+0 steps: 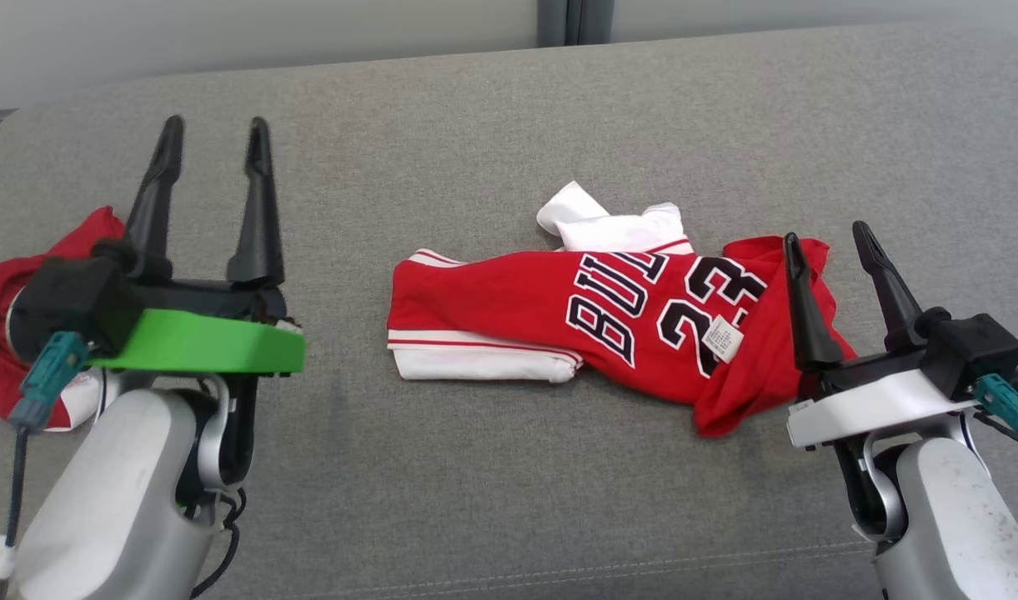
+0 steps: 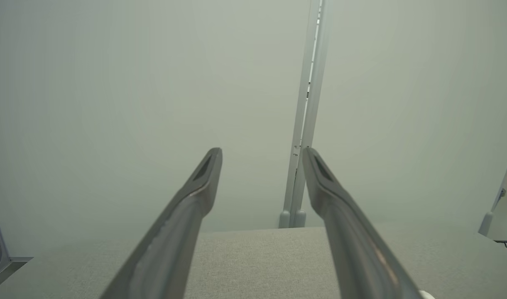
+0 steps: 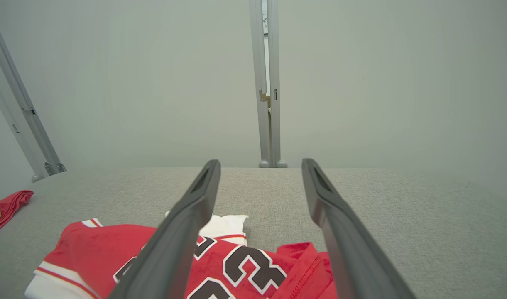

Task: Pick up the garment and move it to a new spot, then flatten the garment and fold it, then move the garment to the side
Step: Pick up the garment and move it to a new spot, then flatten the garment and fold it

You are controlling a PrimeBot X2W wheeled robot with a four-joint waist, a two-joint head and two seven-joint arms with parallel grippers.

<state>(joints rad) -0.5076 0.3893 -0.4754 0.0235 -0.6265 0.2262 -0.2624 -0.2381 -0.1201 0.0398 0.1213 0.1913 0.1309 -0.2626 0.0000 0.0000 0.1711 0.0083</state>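
Observation:
A red and white jersey, the garment [image 1: 609, 317], lies crumpled and partly folded on the grey cushion [image 1: 492, 150], black lettering and numbers facing up; it also fills the lower left of the right wrist view [image 3: 253, 270]. My right gripper [image 1: 827, 235] hovers open over the garment's right end, nothing between its fingers; its dark fingers [image 3: 182, 232] frame the cloth below. My left gripper [image 1: 215, 129] stands open at the left, well clear of the garment, with empty space between its fingers [image 2: 187, 216].
A second red and white cloth [image 1: 25, 333] lies at the cushion's left edge, partly behind my left wrist, and shows small at far left [image 3: 6, 205]. A pale wall with a vertical metal post [image 2: 305, 124] stands behind the cushion.

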